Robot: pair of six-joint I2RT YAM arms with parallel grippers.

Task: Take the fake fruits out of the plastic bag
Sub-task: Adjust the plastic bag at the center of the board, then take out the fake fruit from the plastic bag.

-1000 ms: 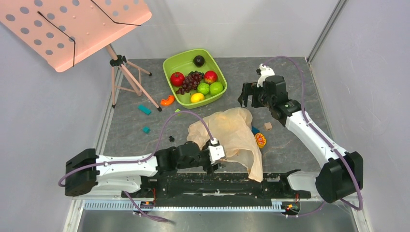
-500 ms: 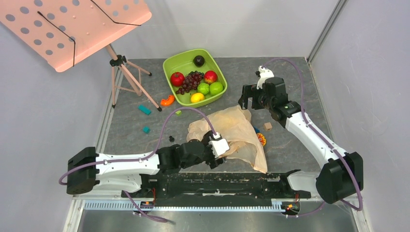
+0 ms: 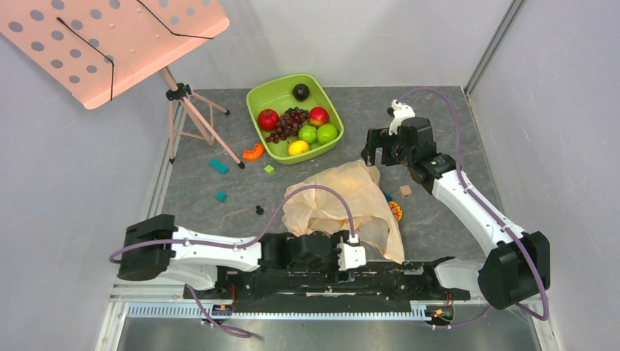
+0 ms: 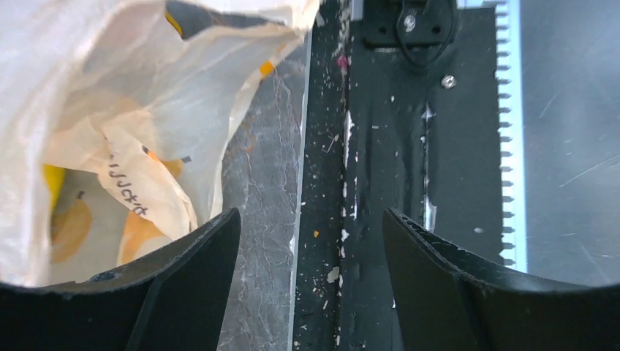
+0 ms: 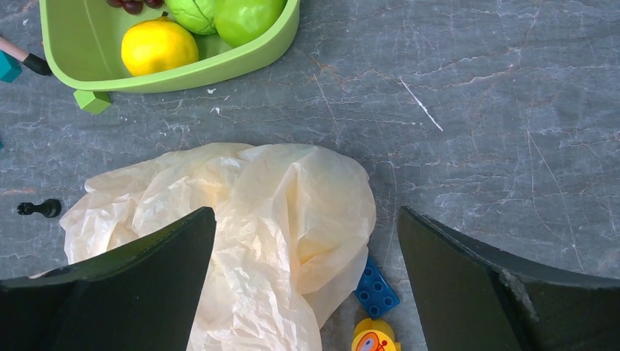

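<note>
Tabletop [image 3: 468, 124] in grey marbled finish carries all we see. At far left stands a pink music stand [image 3: 110, 44] on its tripod. Right of its feet lie a long teal block [image 3: 218, 166], a small teal block [image 3: 221, 196], an orange curved piece [image 3: 253, 152] and a small black piece [image 3: 259, 210].

Next comes the green tub [image 3: 272, 93]. In it we find a dark red-purple grape bunch [image 3: 290, 121] in the middle and a round yellow fruit [image 3: 297, 147] at its near wall, among red and green fruits. A little green block [image 5: 93, 101] sits just outside that wall.

The plastic bag [image 3: 340, 197] lies crumpled in the middle of the tabletop, nearer the arms than the tub, its near edge reaching the black base rail [image 4: 380, 146]. Through its film we make out yellow patches, and we cannot tell fruit from print.

The left jaws lie low at the bag's near edge, released, with nothing between the fingers [image 4: 194, 285] but bare tabletop and rail. The bag is just beside one finger. The right jaws hang spread wide over the bag's far hump, grasping nothing.

At the bag's right edge lie a blue block [image 5: 376, 291], an orange-yellow toy [image 5: 373, 340] and a tan block [image 3: 405, 191].
</note>
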